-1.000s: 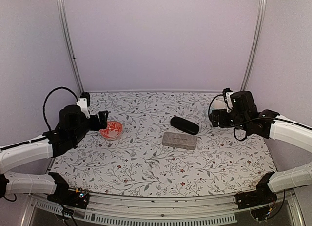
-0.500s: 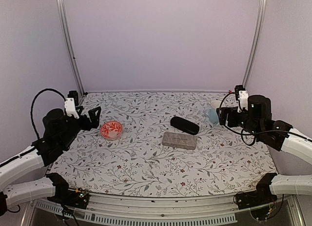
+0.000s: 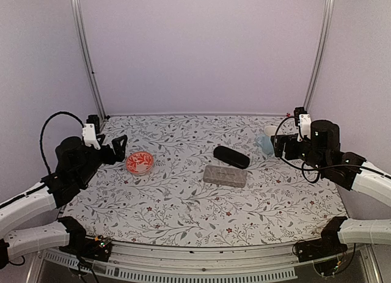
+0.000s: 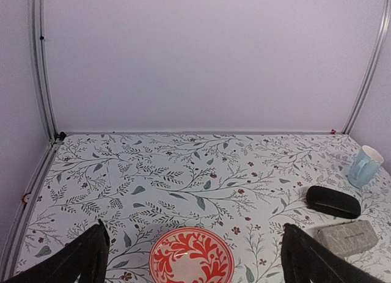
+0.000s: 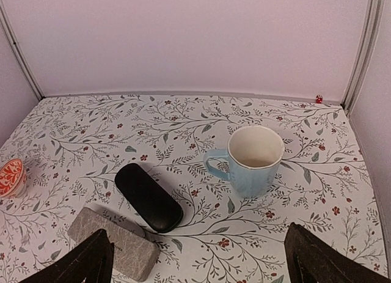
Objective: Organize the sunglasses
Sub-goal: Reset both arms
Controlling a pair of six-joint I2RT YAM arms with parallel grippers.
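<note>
No sunglasses show in any view. A closed black oval case (image 3: 231, 156) lies at mid-table, with a closed grey rectangular case (image 3: 225, 175) just in front of it. My left gripper (image 3: 118, 150) hovers at the left beside a red-patterned bowl, open and holding nothing. In the left wrist view its gripper (image 4: 193, 233) stands wide, with the bowl (image 4: 191, 257) below it. My right gripper (image 3: 278, 147) hangs at the right near a blue mug, open and holding nothing. In the right wrist view this gripper (image 5: 198, 235) looks onto the black case (image 5: 148, 197) and the grey case (image 5: 113, 241).
The red-patterned bowl (image 3: 139, 162) sits on the left of the floral tablecloth. A light blue mug (image 3: 267, 142) stands upright at the back right, its inside bare (image 5: 253, 161). White walls and metal posts (image 3: 85, 51) enclose the table.
Both arms drew back toward their own sides of the table during the first half second. Both grippers stayed open and the objects did not move.
</note>
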